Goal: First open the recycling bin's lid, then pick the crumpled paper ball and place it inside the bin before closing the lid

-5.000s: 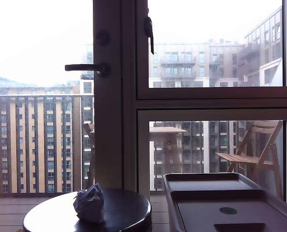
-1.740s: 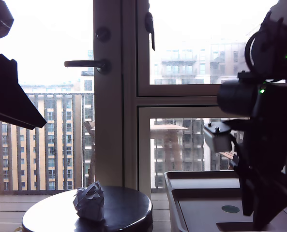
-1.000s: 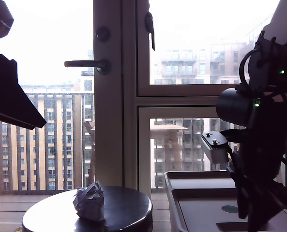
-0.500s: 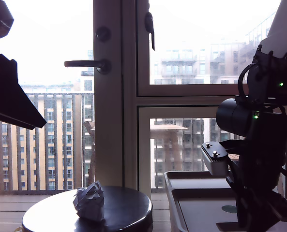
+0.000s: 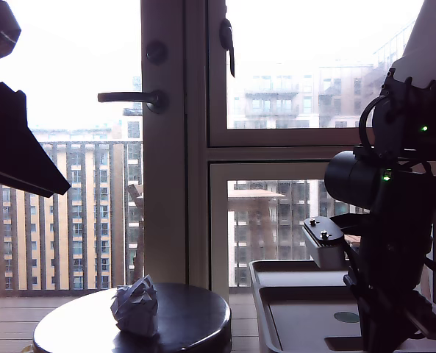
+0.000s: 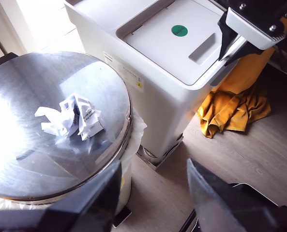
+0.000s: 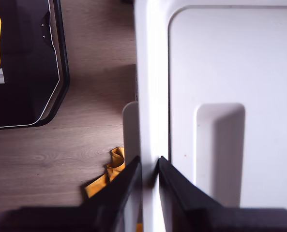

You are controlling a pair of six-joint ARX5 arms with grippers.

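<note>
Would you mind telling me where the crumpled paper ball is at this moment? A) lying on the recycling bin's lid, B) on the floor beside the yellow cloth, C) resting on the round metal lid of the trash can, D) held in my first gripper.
C: the crumpled paper ball sits on the round metal lid of the trash can, apart from both grippers, while the recycling bin's lid carries nothing but its green mark.

The arm [image 5: 394, 243] at the exterior view's right is black, with a round barrel-shaped joint, looped black cables and two small green lights. It carries a white block [image 5: 322, 241] with two screws. Another dark angular arm part [image 5: 15, 147] shows at that view's left.
</note>
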